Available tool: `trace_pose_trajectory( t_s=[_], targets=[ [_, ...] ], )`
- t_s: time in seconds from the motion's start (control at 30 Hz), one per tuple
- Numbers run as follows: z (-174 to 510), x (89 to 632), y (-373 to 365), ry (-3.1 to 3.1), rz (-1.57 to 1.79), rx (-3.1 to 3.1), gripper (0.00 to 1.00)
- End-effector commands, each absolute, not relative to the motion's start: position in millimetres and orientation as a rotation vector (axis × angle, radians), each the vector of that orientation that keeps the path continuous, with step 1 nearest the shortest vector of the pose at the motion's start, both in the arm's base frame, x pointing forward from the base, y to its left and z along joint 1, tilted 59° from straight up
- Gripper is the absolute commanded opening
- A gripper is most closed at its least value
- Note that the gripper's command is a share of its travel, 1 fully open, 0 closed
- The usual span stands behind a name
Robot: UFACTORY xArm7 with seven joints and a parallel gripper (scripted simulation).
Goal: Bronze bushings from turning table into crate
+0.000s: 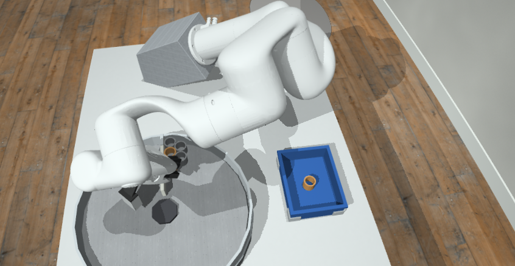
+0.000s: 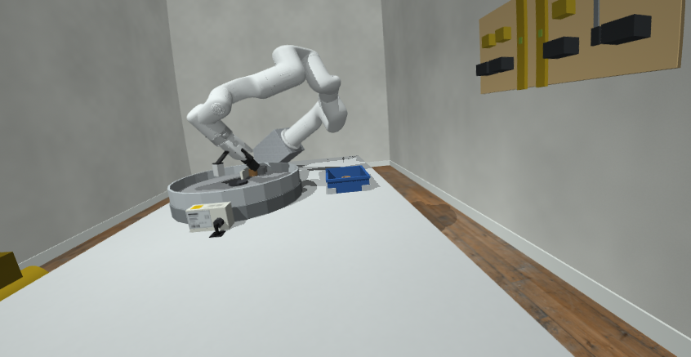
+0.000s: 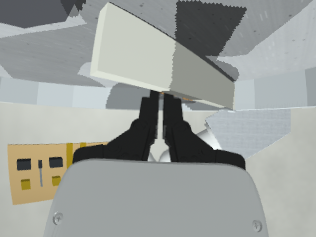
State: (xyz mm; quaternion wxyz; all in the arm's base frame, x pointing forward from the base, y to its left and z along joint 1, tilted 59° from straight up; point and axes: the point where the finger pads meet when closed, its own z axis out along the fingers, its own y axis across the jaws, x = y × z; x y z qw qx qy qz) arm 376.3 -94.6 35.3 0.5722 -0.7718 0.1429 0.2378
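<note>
A bronze bushing (image 1: 170, 151) (image 2: 252, 173) stands on the turning table (image 1: 119, 247) (image 2: 275, 198) near its back rim; only slivers show in the wrist view. Steel bushings (image 1: 180, 145) stand close behind and beside it. A second bronze bushing (image 1: 309, 180) is in the blue crate (image 1: 313, 213) (image 2: 347, 185). My gripper (image 1: 175, 159) (image 2: 256, 167) (image 3: 161, 96) points down at an angle at the first bushing. Its fingers are nearly together, with a bit of orange at the tips, and look shut on that bushing's wall. The tips are partly hidden.
A pale upright bar (image 1: 162, 189) (image 3: 135, 56) runs inward from the back rim, close beside the fingers. A dark hub (image 1: 164, 211) is in front of it. The raised rim surrounds the turning table. A labelled box (image 2: 208, 216) and a small black device (image 2: 218, 225) stand by it.
</note>
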Motion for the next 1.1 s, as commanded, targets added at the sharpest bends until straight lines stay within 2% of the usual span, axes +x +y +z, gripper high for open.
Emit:
trace_pose_trajectory(
  t_s=[0.0,0.67,1.07],
  targets=[
    [35,376,-97,0.339,0.554,-1.813,0.00],
    [36,376,-98,0.339,0.554,-1.813,0.00],
    [54,362,-124,0.339,0.554,-1.813,0.00]
  ],
)
